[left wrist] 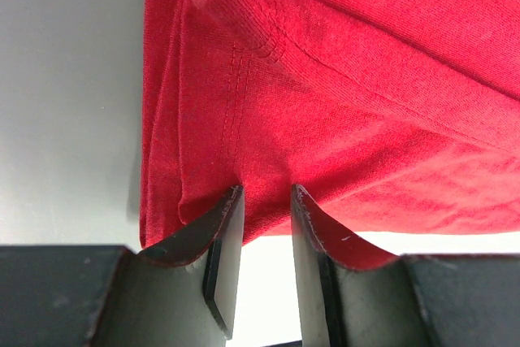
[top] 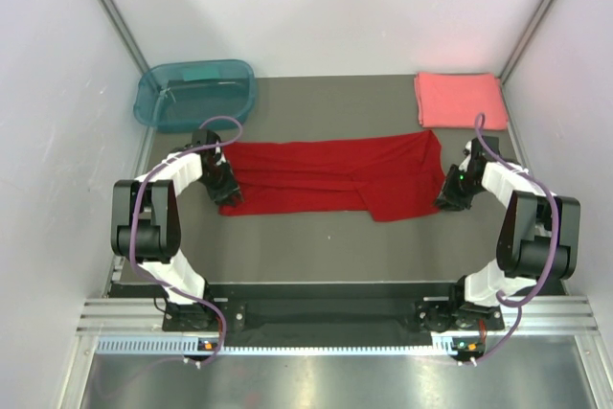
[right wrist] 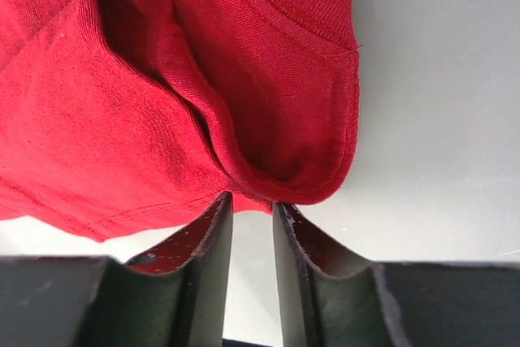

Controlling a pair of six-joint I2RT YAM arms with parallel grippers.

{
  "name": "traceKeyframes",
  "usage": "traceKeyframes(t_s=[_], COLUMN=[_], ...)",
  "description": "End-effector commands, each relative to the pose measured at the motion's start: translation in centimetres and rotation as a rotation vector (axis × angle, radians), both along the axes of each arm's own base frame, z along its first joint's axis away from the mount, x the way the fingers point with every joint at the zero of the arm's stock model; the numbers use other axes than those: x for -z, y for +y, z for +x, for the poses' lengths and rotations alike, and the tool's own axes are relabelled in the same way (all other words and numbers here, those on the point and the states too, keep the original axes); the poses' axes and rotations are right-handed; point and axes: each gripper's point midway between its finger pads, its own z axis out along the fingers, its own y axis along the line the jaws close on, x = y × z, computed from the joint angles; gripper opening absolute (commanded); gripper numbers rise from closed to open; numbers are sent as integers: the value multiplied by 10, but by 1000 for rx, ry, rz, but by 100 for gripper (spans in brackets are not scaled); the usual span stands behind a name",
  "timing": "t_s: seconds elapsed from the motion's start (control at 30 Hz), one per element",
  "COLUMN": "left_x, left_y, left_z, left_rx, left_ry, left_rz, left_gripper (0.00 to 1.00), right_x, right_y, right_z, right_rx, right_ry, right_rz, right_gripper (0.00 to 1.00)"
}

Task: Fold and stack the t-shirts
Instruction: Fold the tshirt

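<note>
Red t-shirt [top: 330, 177] is lying across mid table [top: 316, 237], my left gripper [top: 227, 189] and right gripper [top: 450, 196] sitting at its ends; coral t-shirt [top: 460, 99] is lying folded in far-right corner. Left wrist cam: fingers [left wrist: 223, 233] are gaping narrowly, hem touching tips. Right wrist: same narrow gap, shirt edge at tips.

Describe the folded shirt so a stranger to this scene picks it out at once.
Look at the far right corner of the grey table, opposite the teal tub on the far left. There lies the coral-pink shirt, a neat folded rectangle, lighter and more compact than the deep red shirt spread across the middle.
</note>
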Motion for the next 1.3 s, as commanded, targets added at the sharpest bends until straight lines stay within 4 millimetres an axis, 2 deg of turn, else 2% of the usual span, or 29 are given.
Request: traceKeyframes(t_s=[0.0,0.13,0.5,0.6,0.63,0.77,0.93,1.07,1.13,1.27], left_x=[-19,-18,-16,-17,-16,-16,-17,-19,-20,-25], left_y=[-1,-1,-1,0,0,0,1,1,1,1], left_z=[10,9,7,7,7,7,8,8,9,12], left_rx=[-4,-5,-10,-9,-8,-7,-4,1,6,15], left_ry=[-59,-59,-53,-56,-52,-51,-53,-59,-62,-79], left_rz=[-11,-13,-13,-11,-11,-7,-3,0,0,2], left_gripper=[35,35,35,35,35,35,35,35,35,37], right_x=[-2,2,8,5,3,-1,-19,-44,-56,-79], right_y=[-2,-4,-3,-1,0,3,15,30,37,38], right_z=[1,-4,-8,-4,-2,-1,-2,4,11,36], right_rx=[10,1,-4,-4,-4,10,44,88,106,139], right_ry=[-12,4,6,-10,-15,-18,-24,-46,-62,-124], right_rz=[5,-9,-2,8,11,37,109,223,290,356], right_gripper=[28,30,29,25,19,8,0,0,0,0])
